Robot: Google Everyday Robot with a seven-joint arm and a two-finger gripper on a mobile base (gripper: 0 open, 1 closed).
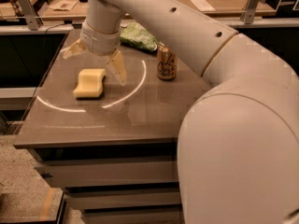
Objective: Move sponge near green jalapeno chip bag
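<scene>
While the gripper [95,59] hangs over the table [140,113], the sponge [89,83] lies just below its wide-spread fingers [117,67].

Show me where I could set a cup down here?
The whole front strip of the table, between the sponge and the near edge, is bare. The back is crowded: the open end effector hovers by the sponge, with chip bag and can nearby.
</scene>
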